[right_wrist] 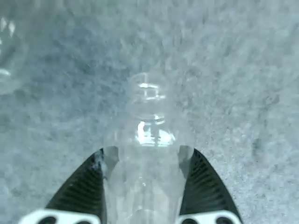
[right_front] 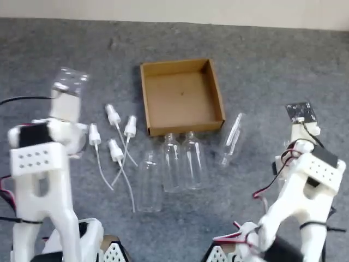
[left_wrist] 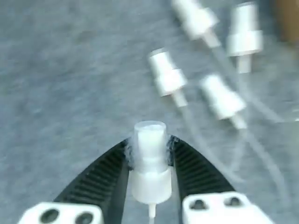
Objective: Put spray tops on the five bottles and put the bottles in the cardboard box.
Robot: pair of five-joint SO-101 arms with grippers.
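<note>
Your left gripper (left_wrist: 149,143) clamps a white plastic spray top (left_wrist: 149,163), right gripper (right_wrist: 145,153) a clear plastic bottle (right_wrist: 147,121); nothing capped, brown cardboard box (right_front: 182,93) unfilled.

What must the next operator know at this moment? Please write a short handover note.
Left claw: shut on a top.
Right claw: shut on a bottle, no top on it.
Loose: four tops left of the box; three bottles lying between the box and the arms, a fourth bottle at its right.
Done: nothing capped, box empty.
Left: cap all five bottles, then put them in the box.
</note>
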